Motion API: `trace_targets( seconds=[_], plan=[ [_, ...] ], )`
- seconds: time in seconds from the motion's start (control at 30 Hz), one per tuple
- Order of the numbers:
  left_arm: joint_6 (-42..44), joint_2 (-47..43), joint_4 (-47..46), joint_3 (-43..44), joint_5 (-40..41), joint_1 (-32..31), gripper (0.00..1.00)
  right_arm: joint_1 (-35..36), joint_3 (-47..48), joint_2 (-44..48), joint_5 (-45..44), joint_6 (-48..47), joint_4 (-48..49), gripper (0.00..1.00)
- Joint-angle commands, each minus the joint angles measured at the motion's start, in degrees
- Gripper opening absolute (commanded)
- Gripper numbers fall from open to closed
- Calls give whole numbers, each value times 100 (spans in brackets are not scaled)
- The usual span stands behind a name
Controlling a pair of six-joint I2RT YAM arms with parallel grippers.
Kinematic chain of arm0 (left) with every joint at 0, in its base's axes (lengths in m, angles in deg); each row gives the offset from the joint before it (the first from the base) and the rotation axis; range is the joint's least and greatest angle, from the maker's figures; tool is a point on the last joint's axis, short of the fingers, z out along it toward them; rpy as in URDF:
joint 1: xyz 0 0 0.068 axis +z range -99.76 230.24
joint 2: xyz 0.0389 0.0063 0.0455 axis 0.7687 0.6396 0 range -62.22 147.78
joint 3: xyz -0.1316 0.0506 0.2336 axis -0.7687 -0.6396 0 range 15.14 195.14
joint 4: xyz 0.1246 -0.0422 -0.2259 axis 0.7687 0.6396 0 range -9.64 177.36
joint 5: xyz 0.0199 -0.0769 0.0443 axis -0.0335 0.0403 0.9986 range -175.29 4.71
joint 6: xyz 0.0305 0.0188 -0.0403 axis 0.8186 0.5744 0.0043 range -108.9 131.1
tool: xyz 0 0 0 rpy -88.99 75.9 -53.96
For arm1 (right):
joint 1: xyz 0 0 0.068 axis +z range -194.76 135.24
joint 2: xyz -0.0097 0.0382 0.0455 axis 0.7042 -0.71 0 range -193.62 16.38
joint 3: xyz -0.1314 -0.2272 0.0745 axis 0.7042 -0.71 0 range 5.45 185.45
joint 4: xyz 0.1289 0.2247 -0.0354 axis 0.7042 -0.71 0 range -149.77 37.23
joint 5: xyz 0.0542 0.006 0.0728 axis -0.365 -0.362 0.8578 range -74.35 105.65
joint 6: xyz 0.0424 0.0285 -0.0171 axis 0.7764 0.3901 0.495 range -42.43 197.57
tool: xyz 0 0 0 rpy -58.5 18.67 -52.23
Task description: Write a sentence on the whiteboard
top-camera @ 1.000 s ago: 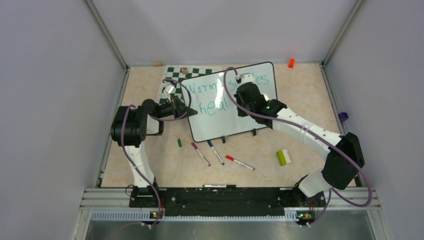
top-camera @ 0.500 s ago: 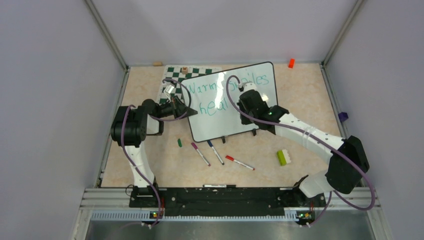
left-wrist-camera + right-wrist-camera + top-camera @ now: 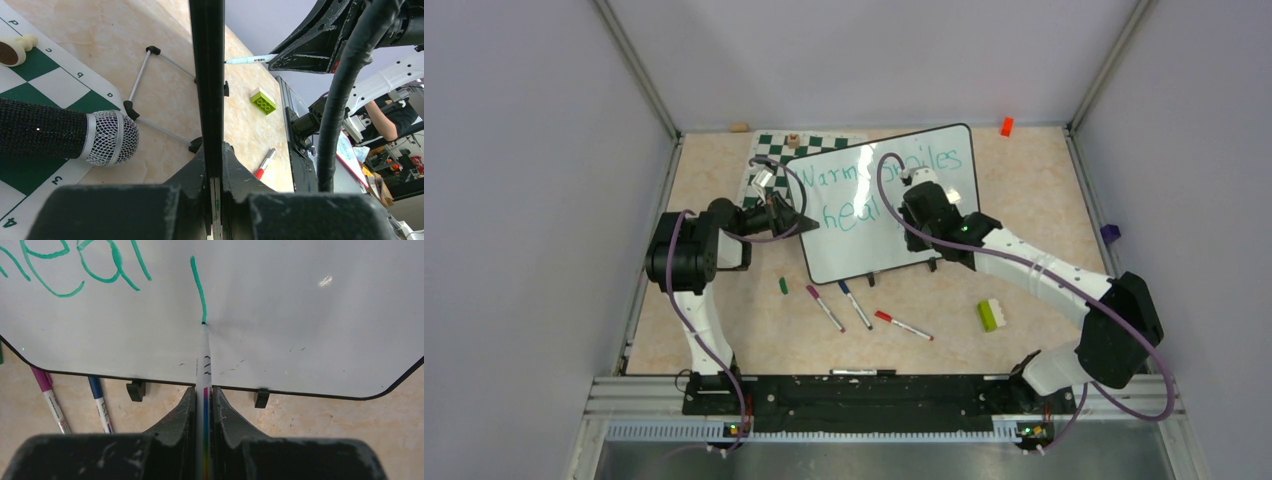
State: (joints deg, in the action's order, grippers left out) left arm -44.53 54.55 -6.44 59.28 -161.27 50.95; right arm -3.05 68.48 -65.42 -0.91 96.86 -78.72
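Observation:
The whiteboard (image 3: 864,220) stands tilted on its black clips at the table's middle. It shows edge-on in the left wrist view (image 3: 206,75). Teal words "Warm smiles" and "heal" (image 3: 849,213) are on it. My left gripper (image 3: 796,222) is shut on the board's left edge (image 3: 214,185). My right gripper (image 3: 911,197) is shut on a white marker (image 3: 204,365), whose tip touches the board (image 3: 300,315) at the lower end of a fresh vertical teal stroke (image 3: 198,287) right of "heal" (image 3: 75,265).
A green-and-white chess mat (image 3: 769,160) with a microphone (image 3: 65,137) lies behind the board. Loose markers (image 3: 854,305) and a green cap (image 3: 783,285) lie in front. A green brick (image 3: 991,314) sits right, an orange block (image 3: 1006,126) far back.
My right gripper moved down the board with the marker, drawing a vertical stroke right of "heal". The left arm has not moved.

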Motion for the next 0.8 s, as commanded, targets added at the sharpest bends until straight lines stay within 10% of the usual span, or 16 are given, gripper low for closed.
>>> trace_targets(
  seconds=[0.0,0.77],
  plan=[
    [312,-30,-601,78,175,58,0,-58,364,13,-265,-21,110,0],
    [325,-23,-600,77,171,55,0,-190,665,-175,-633,-64,-4,0]
  ],
)
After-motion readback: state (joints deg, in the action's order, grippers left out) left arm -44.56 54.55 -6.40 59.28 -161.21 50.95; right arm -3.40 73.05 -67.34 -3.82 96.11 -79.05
